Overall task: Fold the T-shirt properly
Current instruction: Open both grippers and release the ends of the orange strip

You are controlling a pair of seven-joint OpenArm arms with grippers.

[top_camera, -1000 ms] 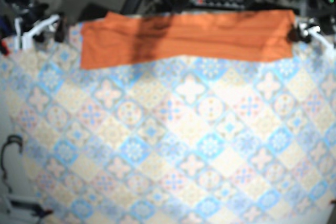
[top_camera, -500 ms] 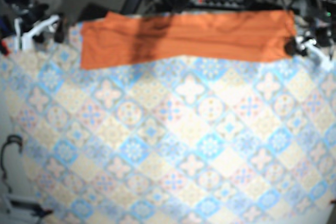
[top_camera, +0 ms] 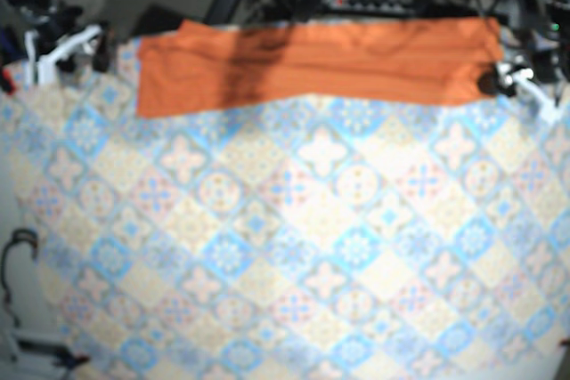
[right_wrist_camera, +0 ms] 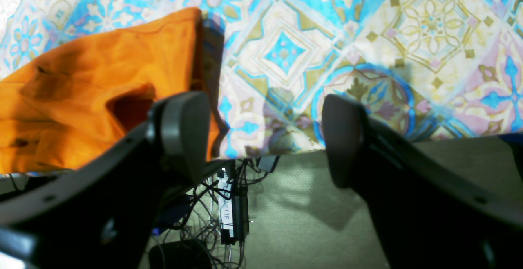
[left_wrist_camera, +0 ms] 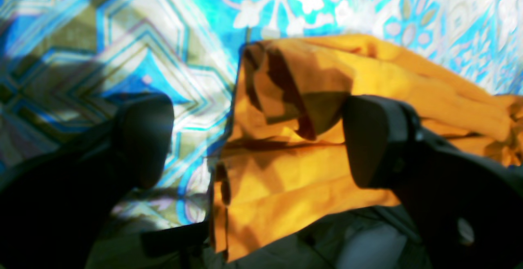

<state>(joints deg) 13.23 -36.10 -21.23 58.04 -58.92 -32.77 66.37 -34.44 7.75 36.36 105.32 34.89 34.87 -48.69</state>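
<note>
Shirt (top_camera: 312, 61) looks light, limp, layered, so pinch the end corners; left gripper (left_wrist_camera: 255, 138) and right gripper (right_wrist_camera: 263, 134) gape empty there.

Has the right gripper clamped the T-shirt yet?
No, the right gripper is wide open, with the orange T-shirt off to one side.

The left tool (left_wrist_camera: 257, 140) and right tool (right_wrist_camera: 263, 138) have black rounded fingers (right_wrist_camera: 184, 130) with small screw holes

Only one marking legible, in the right wrist view: white label (right_wrist_camera: 225, 207) on a dark box (right_wrist_camera: 240, 214) among cables (right_wrist_camera: 196, 230) below the near tablecloth (right_wrist_camera: 429, 36) edge, printed vertically, ending "NETTE"; leading letters too blurred.
</note>
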